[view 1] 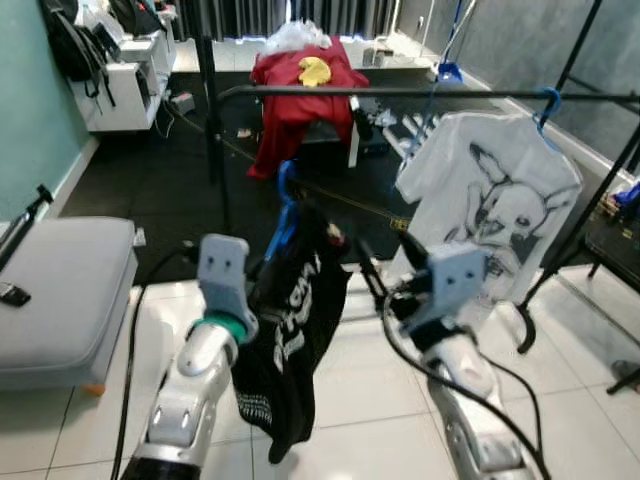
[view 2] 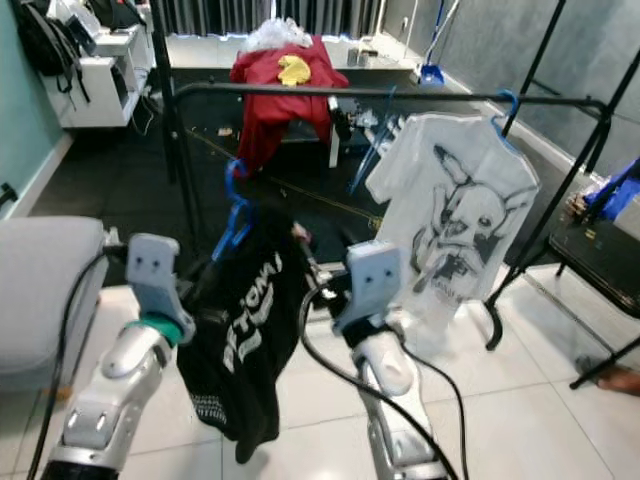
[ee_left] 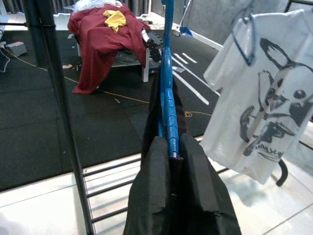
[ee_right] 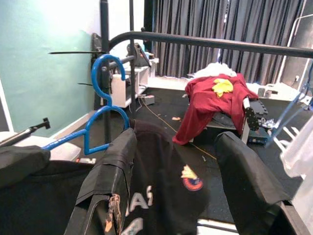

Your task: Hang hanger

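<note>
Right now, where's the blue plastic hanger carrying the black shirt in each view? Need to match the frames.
Left eye view: blue plastic hanger, centre, hook up, below the black metal rail.
Right eye view, left of centre, under the same rail.
Left wrist view, edge-on, rising from between that tool's black fingers.
Right wrist view, left side, hook near the rail.
Shared landmark: the red cloth draped on a bench behind.

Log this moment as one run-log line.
step: hanger not yet on rail | left gripper: shut on hanger | right gripper: open, at black shirt | rail: above hook
</note>
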Controlling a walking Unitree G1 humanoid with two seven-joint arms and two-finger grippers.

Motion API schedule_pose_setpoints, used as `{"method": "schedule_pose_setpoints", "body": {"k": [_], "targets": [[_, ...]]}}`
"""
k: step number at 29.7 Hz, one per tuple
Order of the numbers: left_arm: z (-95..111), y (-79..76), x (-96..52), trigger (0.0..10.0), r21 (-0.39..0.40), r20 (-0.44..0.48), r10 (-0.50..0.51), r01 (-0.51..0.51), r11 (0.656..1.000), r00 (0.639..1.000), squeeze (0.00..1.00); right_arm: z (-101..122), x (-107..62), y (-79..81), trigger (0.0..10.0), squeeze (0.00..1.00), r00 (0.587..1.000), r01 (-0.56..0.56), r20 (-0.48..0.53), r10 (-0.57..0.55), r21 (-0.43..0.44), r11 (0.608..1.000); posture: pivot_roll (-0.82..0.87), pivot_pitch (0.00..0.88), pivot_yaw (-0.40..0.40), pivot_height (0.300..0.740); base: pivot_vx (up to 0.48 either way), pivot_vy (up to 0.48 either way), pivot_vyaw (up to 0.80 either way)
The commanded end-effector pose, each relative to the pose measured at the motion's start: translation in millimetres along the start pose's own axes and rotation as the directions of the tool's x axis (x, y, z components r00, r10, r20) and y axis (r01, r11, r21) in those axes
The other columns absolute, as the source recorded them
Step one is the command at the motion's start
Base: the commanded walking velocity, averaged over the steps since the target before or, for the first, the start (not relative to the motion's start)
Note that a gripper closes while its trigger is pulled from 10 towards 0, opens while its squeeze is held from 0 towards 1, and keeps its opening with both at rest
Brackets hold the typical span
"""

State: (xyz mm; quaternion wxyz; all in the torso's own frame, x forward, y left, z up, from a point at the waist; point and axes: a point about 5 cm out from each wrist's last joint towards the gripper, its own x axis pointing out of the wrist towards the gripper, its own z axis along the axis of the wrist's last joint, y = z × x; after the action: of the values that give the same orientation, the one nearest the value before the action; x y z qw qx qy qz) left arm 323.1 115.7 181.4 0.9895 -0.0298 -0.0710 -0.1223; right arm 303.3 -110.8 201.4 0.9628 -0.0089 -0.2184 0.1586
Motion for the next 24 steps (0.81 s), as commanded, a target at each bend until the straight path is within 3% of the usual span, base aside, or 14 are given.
{"method": "schedule_pose_setpoints", "body": {"k": [1,3,5,6,7,10,12,20,24], "targets": [[17,-7.4,3.2,10.0,-0.017,0.067,-0.027,0.028,0.999,0.997,0.00,-4,-4.3,-6.0,10.0,0.00,1.000,0.021,-0.021,-0.021,0.000,1.000,-0.16,0.070,0.063,0.740,0.480,0.000,0.00],[34,-11.3,5.0,10.0,-0.042,0.125,-0.043,0.049,0.998,0.991,0.00,-5,-5.2,-6.5,10.0,0.00,0.999,0.020,-0.026,-0.020,0.000,1.000,-0.16,0.070,0.062,0.740,0.480,0.000,0.00],[34,-11.3,5.0,10.0,-0.042,0.125,-0.043,0.049,0.998,0.991,0.00,-5,-5.2,-6.5,10.0,0.00,0.999,0.020,-0.026,-0.020,0.000,1.000,-0.16,0.070,0.062,0.740,0.480,0.000,0.00],[53,-16.2,6.5,10.0,-0.047,0.190,-0.070,0.081,0.996,0.979,0.00,-6,-5.5,-7.2,10.0,0.00,0.999,0.019,-0.030,-0.019,-0.002,1.000,-0.16,0.070,0.060,0.740,0.480,0.000,0.00],[53,-16.2,6.5,10.0,-0.047,0.190,-0.070,0.081,0.996,0.979,0.00,-6,-5.5,-7.2,10.0,0.00,0.999,0.019,-0.030,-0.019,-0.002,1.000,-0.16,0.070,0.060,0.740,0.480,0.000,0.00],[86,-31.7,4.3,10.0,-0.015,0.297,-0.157,0.169,0.986,0.942,0.00,-10,-6.4,-7.9,10.0,0.00,0.999,0.017,-0.044,-0.017,-0.006,1.000,-0.16,0.068,0.059,0.740,0.480,0.000,0.00],[91,-35.8,3.5,10.0,-0.002,0.312,-0.178,0.188,0.982,0.933,0.00,-11,-6.3,-8.1,10.0,0.00,0.999,0.017,-0.047,-0.017,-0.007,1.000,-0.16,0.068,0.060,0.740,0.480,0.000,0.00],[87,-58.5,6.5,10.0,0.029,0.299,-0.240,0.243,0.970,0.923,0.00,-15,-4.7,-9.7,10.0,0.00,0.998,0.018,-0.058,-0.018,-0.011,1.000,-0.16,0.070,0.061,0.740,0.464,0.000,0.00],[73,-73.4,7.1,10.0,0.032,0.225,-0.286,0.286,0.958,0.932,0.00,-16,-5.6,-10.4,10.0,0.00,0.998,0.017,-0.062,-0.017,-0.013,1.000,-0.16,0.075,0.061,0.740,0.090,0.000,0.00]]}}
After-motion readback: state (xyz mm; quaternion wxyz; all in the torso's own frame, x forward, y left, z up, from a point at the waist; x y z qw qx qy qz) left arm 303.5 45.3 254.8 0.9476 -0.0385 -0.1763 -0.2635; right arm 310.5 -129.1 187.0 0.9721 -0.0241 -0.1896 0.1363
